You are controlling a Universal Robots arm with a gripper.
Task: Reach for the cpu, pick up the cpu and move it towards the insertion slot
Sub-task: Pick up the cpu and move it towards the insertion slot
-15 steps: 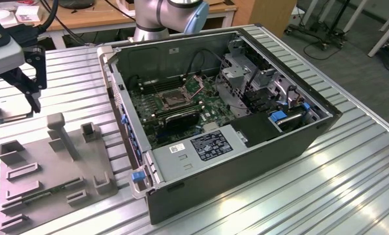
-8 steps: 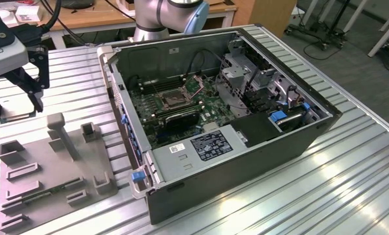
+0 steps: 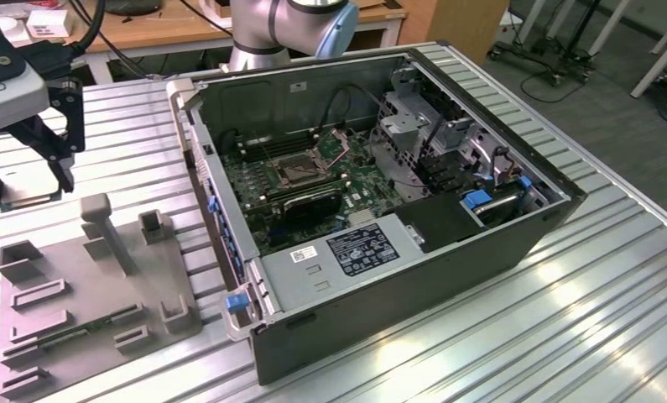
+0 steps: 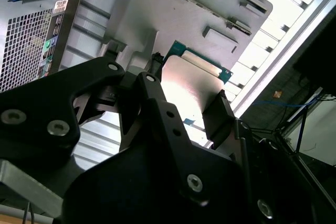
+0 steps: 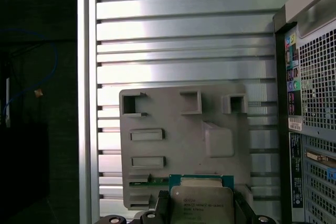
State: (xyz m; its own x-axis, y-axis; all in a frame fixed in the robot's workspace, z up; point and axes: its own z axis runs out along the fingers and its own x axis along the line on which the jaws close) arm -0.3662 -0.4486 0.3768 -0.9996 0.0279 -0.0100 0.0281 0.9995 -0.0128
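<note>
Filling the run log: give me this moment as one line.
tool: shut on cpu | position: raised above grey tray | insertion slot: empty, inside open case

The arm [image 3: 283,25] was silver-grey with a light blue joint cap. Its gripper [image 3: 22,172] had a white-grey body, black cables and black fingers [image 4: 157,129] studded with silver screws.

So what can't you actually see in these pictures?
Chip: in the first wrist view one edge is cut off by the picture's edge and the gripper.
Chip again: in the second wrist view the gripper's black body covers part of it.
Socket in the computer: in the exterior view, too small to show its pins.
</note>
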